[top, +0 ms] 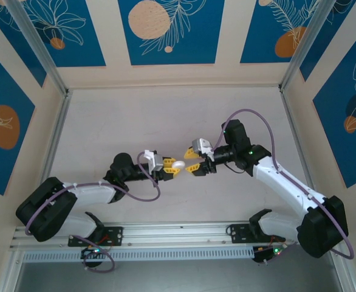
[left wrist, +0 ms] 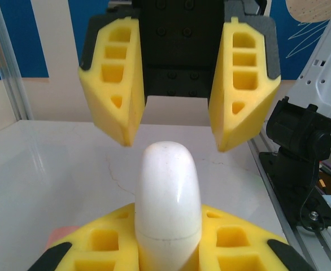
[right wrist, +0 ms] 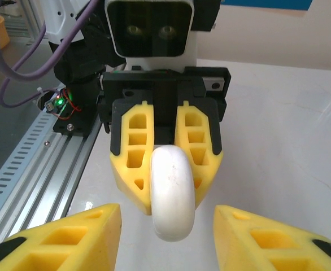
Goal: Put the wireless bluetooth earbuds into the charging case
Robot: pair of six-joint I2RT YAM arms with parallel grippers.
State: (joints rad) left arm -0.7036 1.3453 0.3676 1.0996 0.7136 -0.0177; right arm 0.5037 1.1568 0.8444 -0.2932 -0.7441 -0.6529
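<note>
Charging case [right wrist: 172, 192], rear end hidden, sits pinched in left fingers [right wrist: 134, 152]; right fingers [left wrist: 112, 84] apart.

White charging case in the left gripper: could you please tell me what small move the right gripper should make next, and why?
Probably ease the right gripper forward and close on the white charging case. The left gripper is shut on its base, and its rounded free end lies at the mouth of the right gripper's open jaws, untouched.
</note>
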